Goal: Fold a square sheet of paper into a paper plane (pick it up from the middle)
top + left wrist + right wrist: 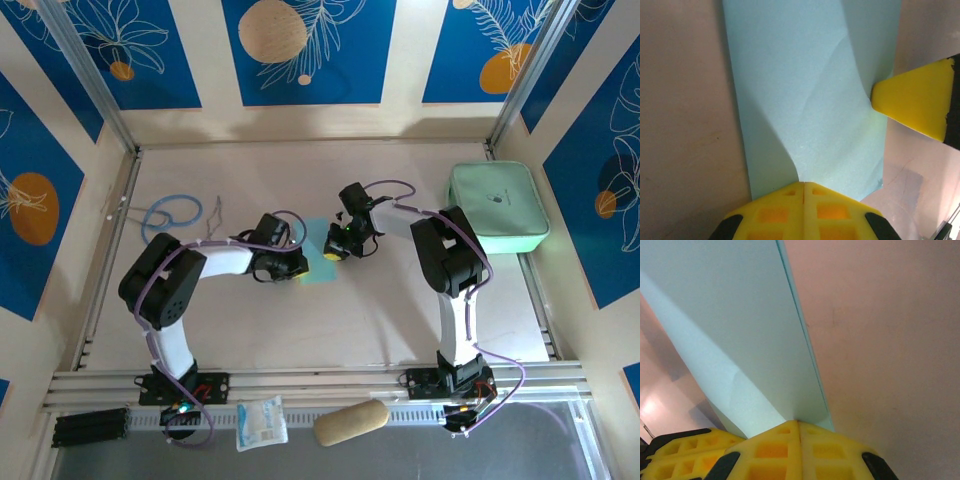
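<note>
– The thin light-blue square sheet of paper (805, 100): where do we have it?

– Mid-table (300, 330), strung between our two arms. On the left, the left gripper (804, 186) has its yellow jaws pressed together on the sheet's near edge. The paper fans away from that pinch with a shadow under it, so we judge it partly lifted.

– And the middle of the sheet?

– It bows and carries faint creases. It looks nearly weightless and flexible, with enough stiffness to hold a shape between the two pinches. We'd expect it to sag, twist or flutter with any quick move.

– On the right?

– The right gripper (799, 424) is closed on the opposite edge, jaws shut tight on the paper. A doubled edge shows there, so we think the sheet is folded over on itself. Further right, well apart, lies the mint-green rounded zip case (497, 208), which we don't need.

– Where should we hold it?

– At the edges or corners, with shallow pinches. The smooth paper can slip from the pads, and it tears or wrinkles easily if our arms pull apart. We'd keep it just taut and press creases against the table.
</note>
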